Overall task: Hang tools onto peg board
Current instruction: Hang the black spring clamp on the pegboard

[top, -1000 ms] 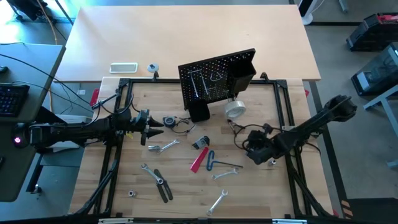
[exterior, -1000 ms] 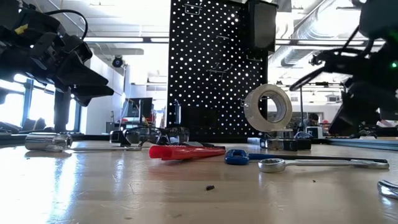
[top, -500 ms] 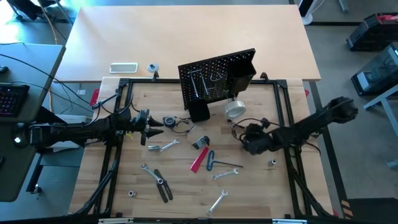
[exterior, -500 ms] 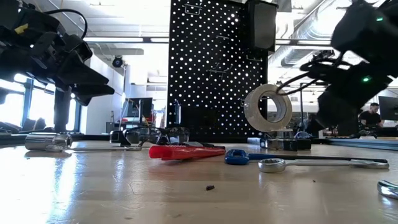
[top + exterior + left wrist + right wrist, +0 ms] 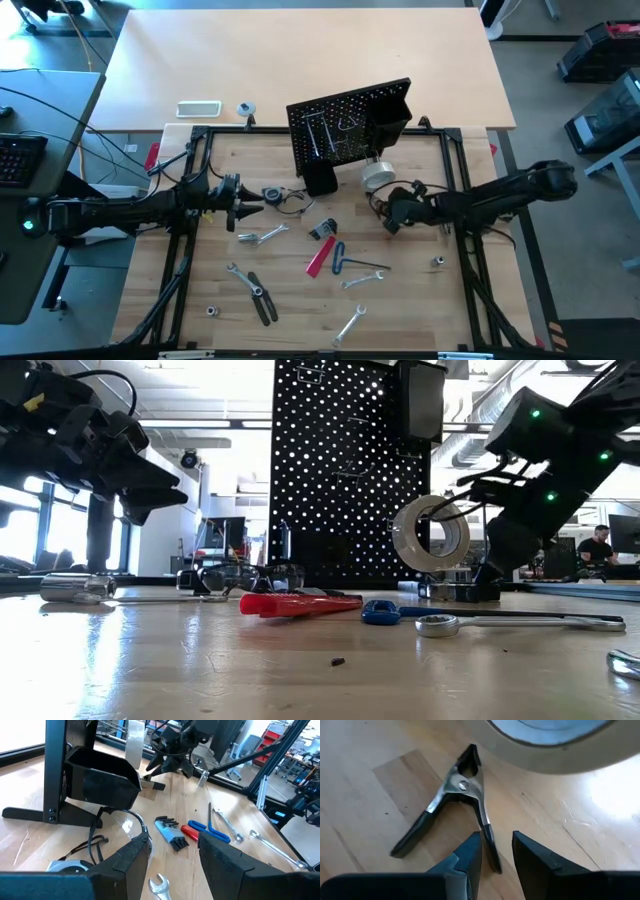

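While angled low, right claw (image 5: 496,851) overhangs spring clamp (image 5: 451,805).

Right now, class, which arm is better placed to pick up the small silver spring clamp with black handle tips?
The right. Its open gripper hovers directly over the clamp, beside the pale tape roll; the left gripper waits across the table.

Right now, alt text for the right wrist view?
The right gripper, fingers apart and empty, hovers over a black-handled silver metal spring clamp lying on the pale wooden table. The pale tape roll curves past just beyond it.
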Motion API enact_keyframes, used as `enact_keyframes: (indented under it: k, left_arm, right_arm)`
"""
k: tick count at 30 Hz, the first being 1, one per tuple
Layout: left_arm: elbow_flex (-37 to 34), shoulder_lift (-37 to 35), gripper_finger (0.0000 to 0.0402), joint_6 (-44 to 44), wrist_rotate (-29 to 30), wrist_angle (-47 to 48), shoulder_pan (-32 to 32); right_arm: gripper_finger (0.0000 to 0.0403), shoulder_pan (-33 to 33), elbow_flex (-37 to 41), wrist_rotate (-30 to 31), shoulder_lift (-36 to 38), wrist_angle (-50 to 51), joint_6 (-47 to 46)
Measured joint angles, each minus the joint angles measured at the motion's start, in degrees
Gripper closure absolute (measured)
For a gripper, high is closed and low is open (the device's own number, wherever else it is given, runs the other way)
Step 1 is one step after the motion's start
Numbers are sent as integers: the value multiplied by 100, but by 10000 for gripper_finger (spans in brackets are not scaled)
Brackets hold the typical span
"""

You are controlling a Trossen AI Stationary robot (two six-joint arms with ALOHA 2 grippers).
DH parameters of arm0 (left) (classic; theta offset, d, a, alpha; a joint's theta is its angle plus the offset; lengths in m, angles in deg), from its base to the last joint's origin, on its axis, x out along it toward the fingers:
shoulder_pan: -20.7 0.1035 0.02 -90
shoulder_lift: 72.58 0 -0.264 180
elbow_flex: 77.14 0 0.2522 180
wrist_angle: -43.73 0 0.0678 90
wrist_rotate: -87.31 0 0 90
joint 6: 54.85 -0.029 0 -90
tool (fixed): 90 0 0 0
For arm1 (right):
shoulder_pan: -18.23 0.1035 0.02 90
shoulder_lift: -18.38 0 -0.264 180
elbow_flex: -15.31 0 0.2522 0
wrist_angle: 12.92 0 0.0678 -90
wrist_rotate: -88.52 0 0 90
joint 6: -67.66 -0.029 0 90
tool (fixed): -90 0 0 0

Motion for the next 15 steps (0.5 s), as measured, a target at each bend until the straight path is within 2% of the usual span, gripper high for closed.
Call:
enact_keyframes:
  k: [7,15]
  left_arm:
    - [0,0,239,0,2,4,-1]
    - [0,0,239,-50,25,-252,-1]
  right_arm:
    - [298,-274,263,-595,-17,-326,-39]
    - [301,-284,674,-678,-15,-1173,-69]
